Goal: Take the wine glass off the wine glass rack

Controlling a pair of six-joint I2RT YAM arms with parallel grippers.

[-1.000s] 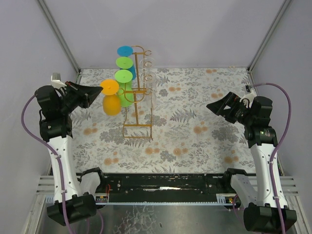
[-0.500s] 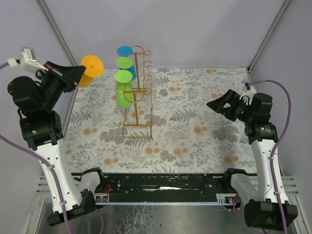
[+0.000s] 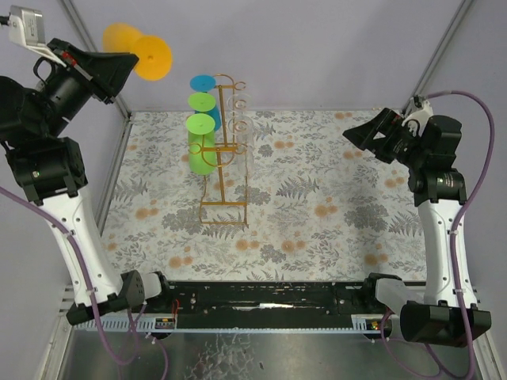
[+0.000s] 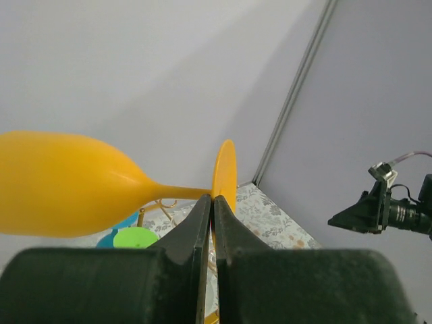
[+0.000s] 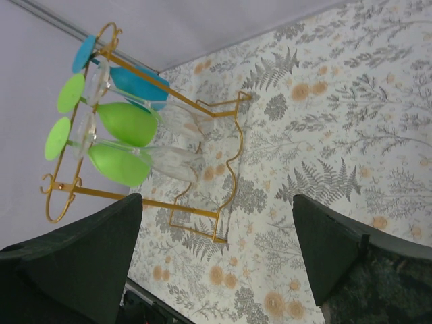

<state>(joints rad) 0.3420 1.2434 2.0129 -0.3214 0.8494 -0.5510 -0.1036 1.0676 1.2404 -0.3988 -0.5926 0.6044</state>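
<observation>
My left gripper (image 3: 127,59) is raised high at the far left and shut on the stem of an orange wine glass (image 3: 142,51), which lies sideways, well clear of the rack. In the left wrist view the gripper (image 4: 212,200) pinches the stem beside the glass's foot (image 4: 225,172), with the bowl (image 4: 61,182) to the left. The gold wire wine glass rack (image 3: 222,158) stands on the table with two green glasses (image 3: 200,134), a blue one (image 3: 203,83) and clear ones hanging. My right gripper (image 3: 355,134) is open and empty, above the table's right side; its wrist view shows the rack (image 5: 135,135).
The table has a floral patterned cloth (image 3: 317,190). Grey walls and metal corner posts (image 3: 95,55) enclose the space. The arm bases sit on a black rail (image 3: 261,305) at the near edge.
My left gripper has carried the orange glass up and back to the left, off the rack and high above the table. The right arm has risen a little.
</observation>
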